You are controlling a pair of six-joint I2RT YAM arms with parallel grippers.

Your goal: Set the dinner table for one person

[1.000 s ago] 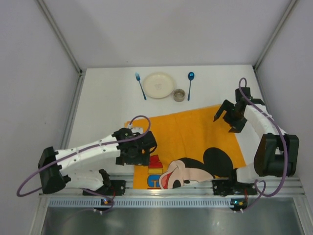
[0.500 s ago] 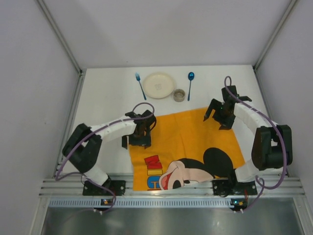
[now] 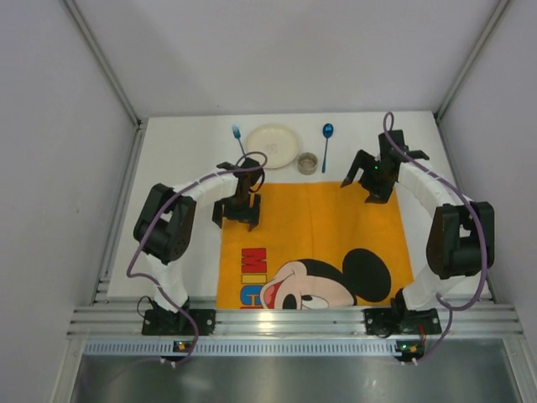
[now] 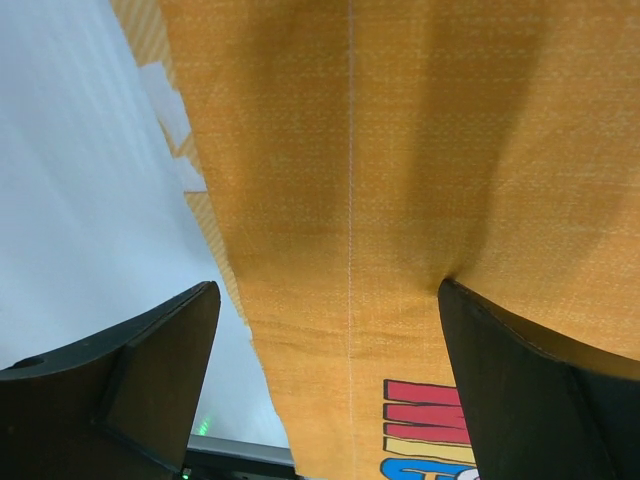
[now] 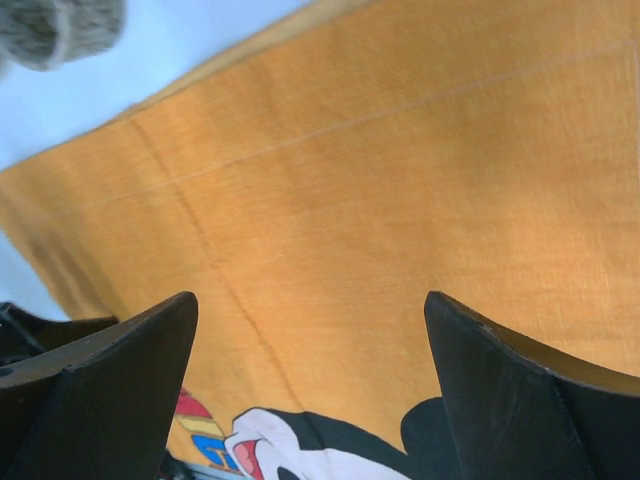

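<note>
The white dinner table (image 3: 176, 168) carries an orange Mickey Mouse mat (image 3: 315, 227) lying flat and square in its near middle. My left gripper (image 3: 236, 218) is open over the mat's far left corner. In the left wrist view the mat (image 4: 400, 180) and its left edge lie between the spread fingers (image 4: 150, 370). My right gripper (image 3: 359, 186) is open over the mat's far right corner. In the right wrist view the fingers (image 5: 520, 400) straddle the orange cloth (image 5: 330, 200). Neither gripper holds anything.
Along the far edge lie a blue fork (image 3: 242, 144), a cream plate (image 3: 273, 146), a small grey cup (image 3: 308, 163) and a blue spoon (image 3: 325, 143). The cup also shows in the right wrist view (image 5: 60, 28). A ribbed aluminium rail (image 3: 294, 327) runs along the near edge.
Both arms have moved to the far side of the mat. The mat has gone from skewed to flat and square with the table. The left arm has swung from the near left to the far left corner.
</note>
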